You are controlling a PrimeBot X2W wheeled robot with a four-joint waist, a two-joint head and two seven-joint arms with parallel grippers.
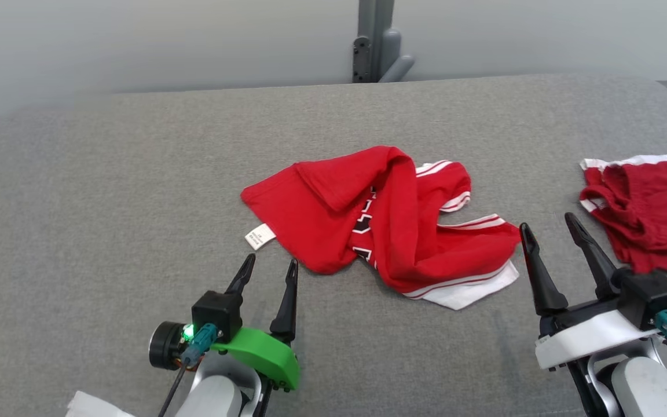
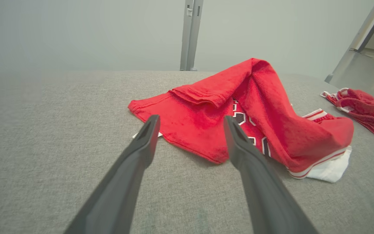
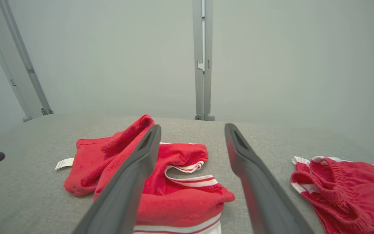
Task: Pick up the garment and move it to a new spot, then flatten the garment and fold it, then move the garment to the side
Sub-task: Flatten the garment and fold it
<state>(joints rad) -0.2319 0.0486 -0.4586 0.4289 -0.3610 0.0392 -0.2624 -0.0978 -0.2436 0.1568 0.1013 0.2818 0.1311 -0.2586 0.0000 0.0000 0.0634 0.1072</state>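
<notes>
The red jersey [image 1: 380,226] lay crumpled near the middle of the grey upholstered surface [image 1: 107,191]. One layer was flopped over itself, with dark lettering showing in the fold. Its white-striped hem [image 1: 458,292] was toward our right gripper [image 1: 546,223], and a white care label [image 1: 260,236] poked out toward our left gripper [image 1: 271,262].

We judged it light, soft and limp — it would sag and trail rather than keep any shape. A pinch on one thick edge, either the hem or the flat red corner beside the label, looked the safest hold.

The left gripper stood just short of the near edge, fingers spread and empty. The right was likewise spread and empty, its tips just beside the jersey's right end. A second red garment [image 1: 652,214] lay bunched well to the right.

The woven cover looked likely to drag at cloth. Behind it stood a pale wall and a grey post [image 1: 375,40].
</notes>
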